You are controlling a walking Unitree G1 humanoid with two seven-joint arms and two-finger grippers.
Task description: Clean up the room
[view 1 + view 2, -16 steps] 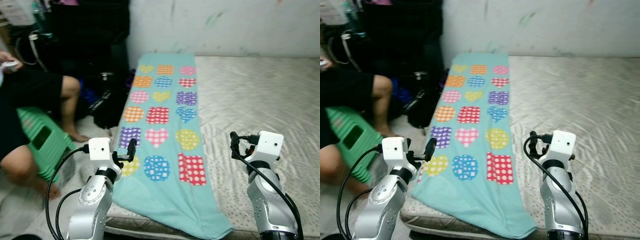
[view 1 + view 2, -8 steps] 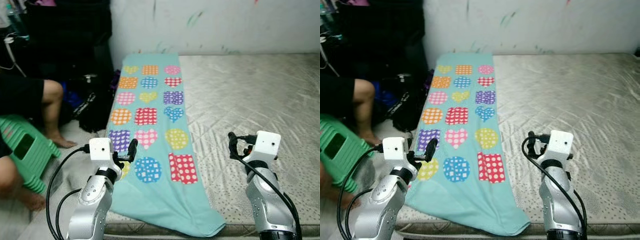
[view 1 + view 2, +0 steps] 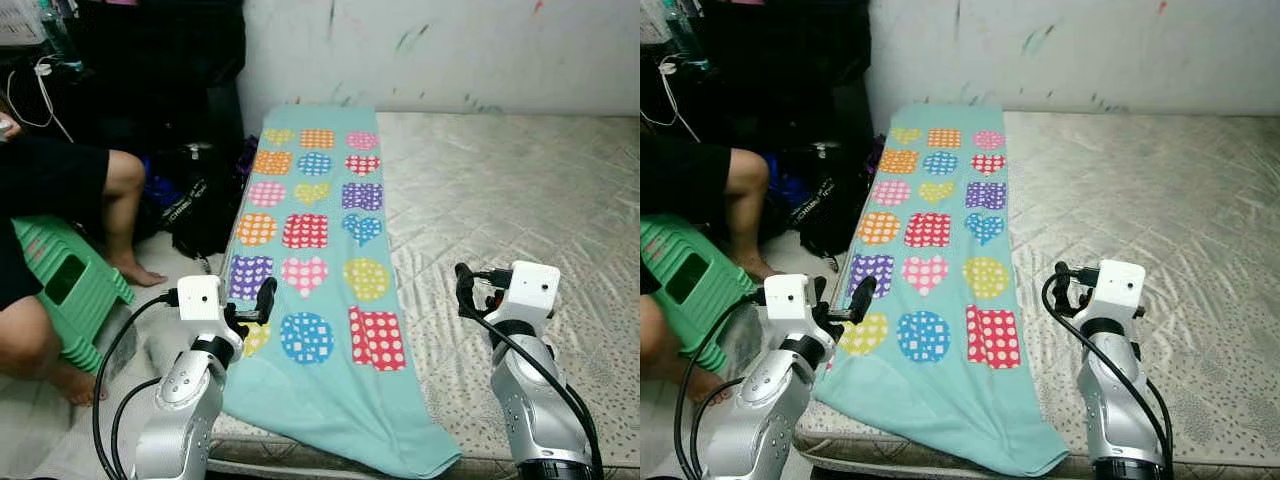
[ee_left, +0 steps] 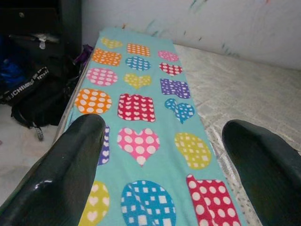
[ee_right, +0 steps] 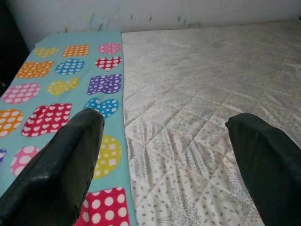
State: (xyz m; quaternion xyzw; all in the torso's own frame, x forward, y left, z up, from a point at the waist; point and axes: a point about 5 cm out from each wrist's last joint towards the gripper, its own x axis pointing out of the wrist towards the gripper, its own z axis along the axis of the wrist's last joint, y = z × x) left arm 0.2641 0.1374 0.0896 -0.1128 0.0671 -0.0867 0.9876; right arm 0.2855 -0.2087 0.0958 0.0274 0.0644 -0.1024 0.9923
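Left eye view. Blanket (image 3: pixel 325 270), teal with dotted patches, laid flat along left edge of mattress (image 3: pixel 520 200); long axis from wall at upper centre down to lower centre, near corner drooping over mattress edge at bottom. Left gripper (image 3: pixel 262 300) at lower left, raised over blanket's near left border, fingers apart, nothing held. Right gripper (image 3: pixel 463 285) at lower right, over bare mattress, just off blanket's right border, fingers spread, empty. Blanket between the two grippers; left one nearer, already above cloth.

Person's legs (image 3: pixel 70 200) and green stool (image 3: pixel 70 280) at left edge, on floor. Dark bags (image 3: pixel 200 200) on floor between person and mattress, close to blanket's left border.

Right eye view. Same layout; near corner of blanket hanging over mattress front at bottom centre.

Left wrist view. Fingers (image 4: pixel 70 165) wide apart, framing blanket ahead; patches running away toward wall. Black bag beside bed.

Right wrist view. Fingers (image 5: pixel 61 160) wide apart; blanket's straight right border between them, bare mattress beyond.

Judgement: near end probably the first grasp point, one gripper per side. Bags and person crowd left arm's sweep; nothing lying on the cloth.
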